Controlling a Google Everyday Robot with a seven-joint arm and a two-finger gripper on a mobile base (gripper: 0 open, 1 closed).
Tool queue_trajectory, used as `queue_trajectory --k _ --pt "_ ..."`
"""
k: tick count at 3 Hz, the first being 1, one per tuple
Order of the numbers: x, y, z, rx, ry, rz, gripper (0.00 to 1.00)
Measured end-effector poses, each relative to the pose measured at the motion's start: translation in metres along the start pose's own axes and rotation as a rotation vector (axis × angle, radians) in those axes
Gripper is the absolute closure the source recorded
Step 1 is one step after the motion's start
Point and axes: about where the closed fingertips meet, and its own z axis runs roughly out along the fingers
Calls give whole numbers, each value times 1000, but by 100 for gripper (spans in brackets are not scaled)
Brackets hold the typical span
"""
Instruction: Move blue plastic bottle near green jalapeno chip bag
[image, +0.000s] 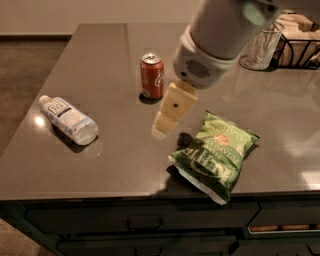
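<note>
Surface: we list one dark grey countertop (100, 60), glossy, with drawer fronts (145, 220) below its front edge
Blue plastic bottle (67, 119): lies on its side at the left of the countertop, white cap pointing to the far left, label facing up; nothing touches it
Green jalapeno chip bag (215, 150): lies flat and crinkled at the front right of the countertop, its lower corner at the front edge; well apart from the bottle
Soda can (151, 76): orange-red, upright, toward the middle of the countertop, between the bottle and the bag but further back
Gripper (160, 131): cream-coloured, pointing down and to the left, hanging above bare countertop just in front of the can and just left of the bag's upper edge; it holds nothing; we cannot tell from this angle whether it is spread or closed
Arm (220, 35): large white housing entering from the top right, above the can and bag
Back right corner: a dark wire basket (300, 45) and what looks to us like a clear container (260, 47) beside it
</note>
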Motion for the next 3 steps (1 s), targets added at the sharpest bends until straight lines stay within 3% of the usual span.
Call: queue_trajectory --k 3 --pt "-118 29 85 43 115 -7 0"
